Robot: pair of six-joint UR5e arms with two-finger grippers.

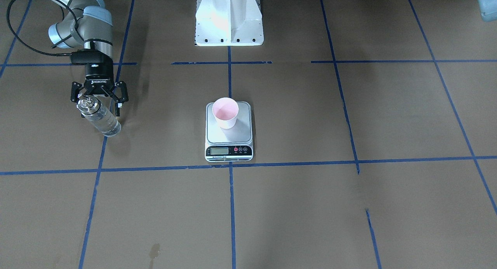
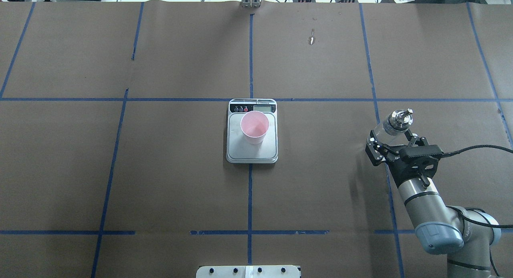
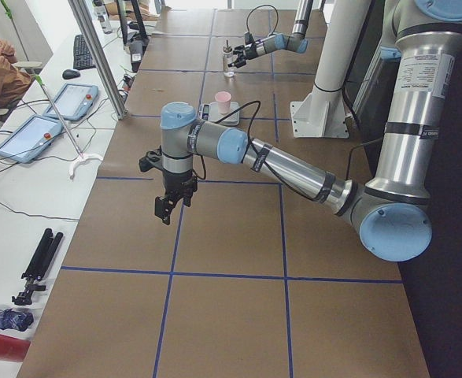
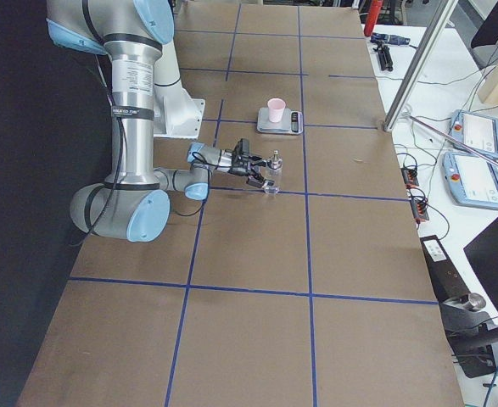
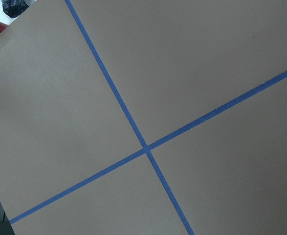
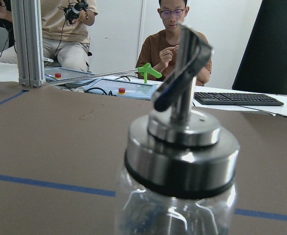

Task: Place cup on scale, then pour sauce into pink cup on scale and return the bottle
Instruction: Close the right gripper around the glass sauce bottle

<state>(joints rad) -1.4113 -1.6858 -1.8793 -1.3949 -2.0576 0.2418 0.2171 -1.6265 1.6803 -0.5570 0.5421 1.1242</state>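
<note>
— Pink cup (image 1: 225,112), where does it stand?
— Upright on the silver platform of the scale (image 1: 229,136), in the middle of the surface (image 1: 310,203). The digits on the display (image 1: 219,150) are too small to read.
— And the bottle (image 1: 100,117)?
— It stands on the surface at the robot's right side, well apart from the scale. The right pincer (image 1: 97,104) is released, with its fingers spread wide. The bottle is between them or just in front of them; I cannot tell which. The right wrist view cuts off the lower part of the bottle. How full the bottle is, I cannot make out.
— Any writing?
— "ROBOTIQ" in white on the right pincer.
— The left pincer (image 3: 170,206)?
— It shows only in one side view, small, pointing down above the surface. It is released.
</note>
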